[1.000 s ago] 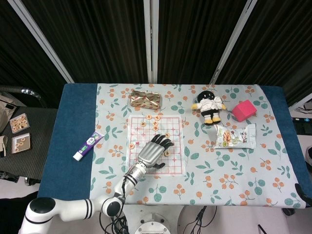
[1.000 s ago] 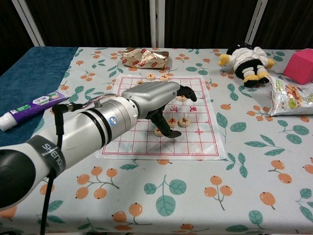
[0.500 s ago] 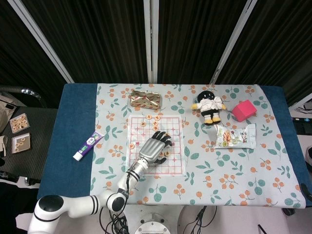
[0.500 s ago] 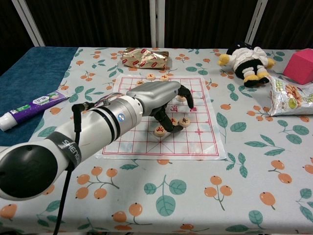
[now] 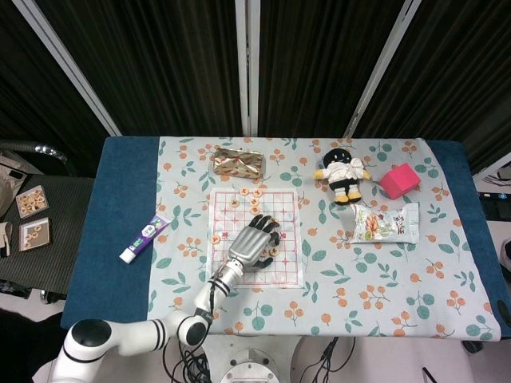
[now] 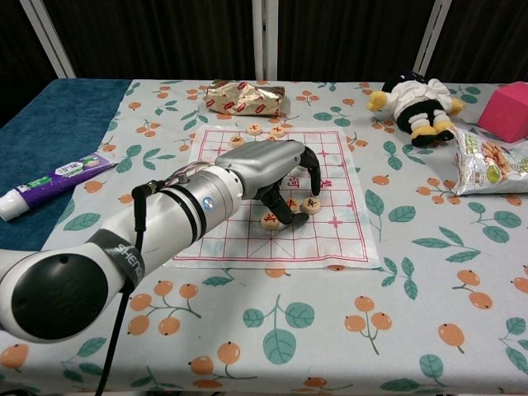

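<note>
1. The chess pieces [image 6: 269,220] are round wooden discs lying on the chess board [image 5: 287,267], a red-gridded white sheet in the centre of the head view. Three lie right under our left hand [image 6: 276,169], just below centre in the chest view; others sit along the board's upper edge.
2. What has changed: over the last second our left hand has slid slightly toward the upper part of the board and lowered. Its fingers [image 6: 316,175] now arch over the discs with their tips at board level.
3. We judge this as settling in over a disc. The fingers are curled downward and somewhat apart, and we cannot tell whether they already pinch a disc or only touch it.
4. Our right hand appears in neither view.
5. Containers: the snack bag [image 5: 385,223], right of centre in the head view, is sealed and shows nuts on its print. The gold packet [image 5: 238,162] above the board is closed. The pink box [image 5: 399,181], upper right, shows nothing of its inside.
6. The plush doll [image 5: 342,172] lies between packet and box; the toothpaste tube [image 5: 145,238] lies at left.
</note>
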Tool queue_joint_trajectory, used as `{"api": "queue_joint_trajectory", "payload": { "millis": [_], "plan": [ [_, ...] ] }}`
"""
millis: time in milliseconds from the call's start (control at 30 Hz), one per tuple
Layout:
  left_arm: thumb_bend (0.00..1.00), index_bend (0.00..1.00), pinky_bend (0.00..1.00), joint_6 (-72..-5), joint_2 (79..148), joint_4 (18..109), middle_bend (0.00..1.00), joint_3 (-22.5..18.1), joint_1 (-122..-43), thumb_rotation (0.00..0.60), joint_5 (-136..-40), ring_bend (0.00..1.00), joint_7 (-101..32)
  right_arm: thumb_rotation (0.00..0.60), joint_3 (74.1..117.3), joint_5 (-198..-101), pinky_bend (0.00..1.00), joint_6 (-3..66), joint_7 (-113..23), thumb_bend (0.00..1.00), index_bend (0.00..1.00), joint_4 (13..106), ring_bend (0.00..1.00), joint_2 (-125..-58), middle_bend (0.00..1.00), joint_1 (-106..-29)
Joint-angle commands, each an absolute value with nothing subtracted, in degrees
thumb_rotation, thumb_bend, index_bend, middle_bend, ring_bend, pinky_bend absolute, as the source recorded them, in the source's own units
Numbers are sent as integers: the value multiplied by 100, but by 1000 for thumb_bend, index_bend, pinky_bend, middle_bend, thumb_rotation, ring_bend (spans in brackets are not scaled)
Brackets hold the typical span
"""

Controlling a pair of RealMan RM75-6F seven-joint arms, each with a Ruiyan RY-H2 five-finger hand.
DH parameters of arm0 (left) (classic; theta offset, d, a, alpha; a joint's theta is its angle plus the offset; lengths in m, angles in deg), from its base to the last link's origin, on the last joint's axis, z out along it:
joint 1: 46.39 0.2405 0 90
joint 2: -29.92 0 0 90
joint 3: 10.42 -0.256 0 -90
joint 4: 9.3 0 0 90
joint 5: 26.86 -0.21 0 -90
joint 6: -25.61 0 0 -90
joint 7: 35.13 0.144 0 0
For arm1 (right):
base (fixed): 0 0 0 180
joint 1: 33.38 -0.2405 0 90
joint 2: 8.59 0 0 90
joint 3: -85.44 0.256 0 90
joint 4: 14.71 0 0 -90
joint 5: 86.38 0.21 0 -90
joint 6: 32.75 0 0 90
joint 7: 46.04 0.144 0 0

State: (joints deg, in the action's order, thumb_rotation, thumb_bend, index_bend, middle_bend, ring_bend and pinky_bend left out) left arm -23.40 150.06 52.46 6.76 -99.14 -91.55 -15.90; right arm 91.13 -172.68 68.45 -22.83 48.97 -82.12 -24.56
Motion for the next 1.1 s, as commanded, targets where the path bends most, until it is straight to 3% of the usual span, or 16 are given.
{"api": "queue_joint_trajectory", "payload": {
  "millis": [33, 1100],
  "plan": [
    [295, 421, 0, -2348, 15001, 5228, 138, 646, -9911, 600, -9157, 0, -1591, 600, 9106, -17273, 0, 6828, -2303, 147, 0, 4903, 0, -8215, 0, -2458],
    [317, 503, 37, -2483, 14847, 5341, 156, 739, -9923, 600, -9167, 0, -1888, 600, 9104, -17284, 0, 6751, -2340, 148, 0, 4892, 0, -8213, 0, -2458]
  ]
}}
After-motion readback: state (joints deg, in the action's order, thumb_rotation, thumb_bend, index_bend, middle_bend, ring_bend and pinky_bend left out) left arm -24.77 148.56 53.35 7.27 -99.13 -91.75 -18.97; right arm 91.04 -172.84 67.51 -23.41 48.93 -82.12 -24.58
